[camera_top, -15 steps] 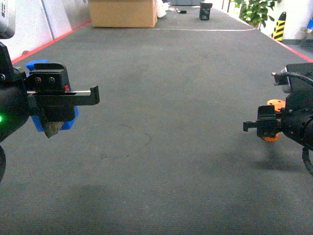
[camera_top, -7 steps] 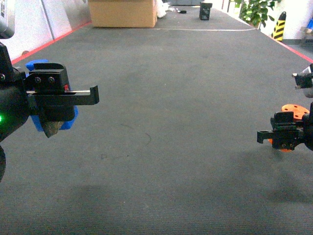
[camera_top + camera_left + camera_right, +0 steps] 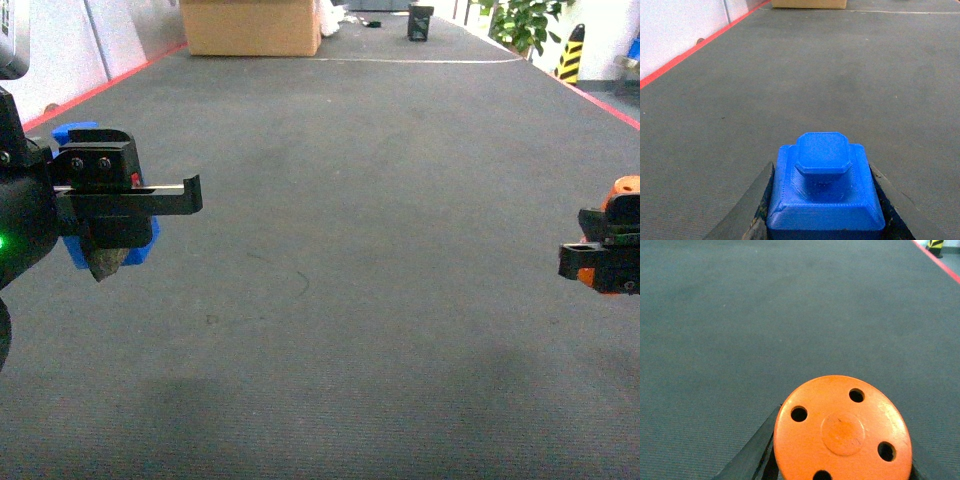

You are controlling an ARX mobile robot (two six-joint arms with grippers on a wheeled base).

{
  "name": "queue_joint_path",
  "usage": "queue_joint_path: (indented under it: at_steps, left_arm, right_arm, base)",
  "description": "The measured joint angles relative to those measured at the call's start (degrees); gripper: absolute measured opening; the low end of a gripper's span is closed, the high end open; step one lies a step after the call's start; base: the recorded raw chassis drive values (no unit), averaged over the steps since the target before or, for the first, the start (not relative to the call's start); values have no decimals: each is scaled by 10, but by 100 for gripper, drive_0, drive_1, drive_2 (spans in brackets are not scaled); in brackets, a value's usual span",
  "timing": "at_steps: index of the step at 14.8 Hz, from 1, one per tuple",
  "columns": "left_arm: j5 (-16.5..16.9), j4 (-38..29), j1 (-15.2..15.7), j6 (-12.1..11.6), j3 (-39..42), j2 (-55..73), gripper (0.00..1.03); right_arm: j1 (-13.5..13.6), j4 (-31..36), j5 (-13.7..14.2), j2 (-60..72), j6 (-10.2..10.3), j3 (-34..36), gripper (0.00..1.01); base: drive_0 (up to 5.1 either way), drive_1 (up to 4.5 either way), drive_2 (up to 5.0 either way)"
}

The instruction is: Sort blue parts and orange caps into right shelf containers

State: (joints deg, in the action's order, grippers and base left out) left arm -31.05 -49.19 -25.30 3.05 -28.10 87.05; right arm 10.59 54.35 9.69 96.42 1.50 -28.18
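Here, in the head view, the left end effector [image 3: 120, 215] hangs at the left edge above the grey carpeted floor [image 3: 340, 250], closed around a blue part [image 3: 145, 245] that shows behind its black body. At the right edge the right end effector [image 3: 600, 262] holds an orange cap [image 3: 625, 190], only partly in view. A cardboard box [image 3: 250, 27] stands far back on the floor, with a potted plant [image 3: 520, 20] at the upper right.

From the left wrist, the blue part [image 3: 825, 190] sits clamped between the two dark fingers [image 3: 757, 210], its raised step facing forward.

From the right wrist, the orange cap [image 3: 842, 432] fills the lower frame, gripped at its sides, its flat top with small holes facing the camera.
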Motion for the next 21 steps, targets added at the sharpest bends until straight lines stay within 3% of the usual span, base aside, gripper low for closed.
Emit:
queue_joint_path:
  at_steps: [5, 9, 12, 13, 21]
  left_arm:
    - [0, 0, 0, 0, 0, 0, 40]
    - [0, 0, 0, 0, 0, 0, 40]
    - [0, 0, 0, 0, 0, 0, 40]
    - [0, 0, 0, 0, 0, 0, 40]
    - [0, 0, 0, 0, 0, 0, 40]
  right_arm:
    - [29, -54, 15, -184, 0, 113, 44]
    - [42, -118, 30, -299, 2, 153, 44]
    - [61, -125, 51, -304, 9, 153, 44]
    - [98, -122, 79, -275, 26, 146, 44]
    - [117, -114, 85, -256, 30, 130, 44]
  base:
    - [0, 0, 0]
    - [0, 0, 0]
    - [0, 0, 0]
    - [0, 0, 0]
    - [0, 0, 0]
